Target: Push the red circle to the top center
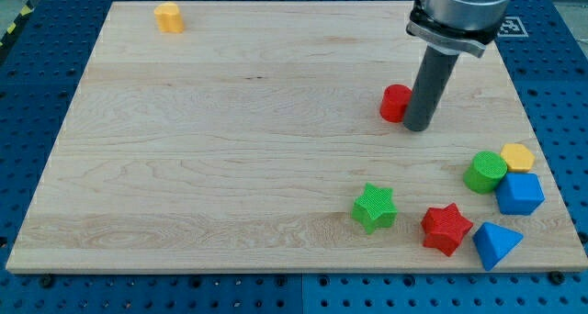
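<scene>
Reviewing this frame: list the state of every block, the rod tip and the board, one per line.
my tip: down on the board, against the red circle's right side.
red circle: right of centre, not yet at top centre.
yellow block: alone, top left.
green star: flat, lower right, apart.
red star: beside blue triangle.
green cylinder, yellow hexagon, blue block: clustered at the right edge.
board: level.

My tip (pixel 418 127) down, rod near-upright
</scene>
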You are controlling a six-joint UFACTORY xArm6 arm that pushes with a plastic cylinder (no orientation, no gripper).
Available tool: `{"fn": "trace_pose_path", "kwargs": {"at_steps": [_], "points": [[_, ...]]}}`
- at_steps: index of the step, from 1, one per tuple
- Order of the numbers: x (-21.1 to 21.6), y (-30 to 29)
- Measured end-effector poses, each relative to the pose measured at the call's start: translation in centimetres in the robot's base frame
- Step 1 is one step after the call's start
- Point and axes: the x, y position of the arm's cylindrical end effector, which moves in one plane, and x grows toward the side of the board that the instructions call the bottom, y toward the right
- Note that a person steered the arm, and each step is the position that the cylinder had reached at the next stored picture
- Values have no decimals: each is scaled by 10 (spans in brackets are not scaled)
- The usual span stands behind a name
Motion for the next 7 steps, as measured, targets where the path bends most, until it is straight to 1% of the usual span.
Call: {"fn": "trace_pose_path", "kwargs": {"at_steps": [2,3,5,7], "points": [[-40,-16],[-51,-30],[-51,-32],[-58,-54]]}}
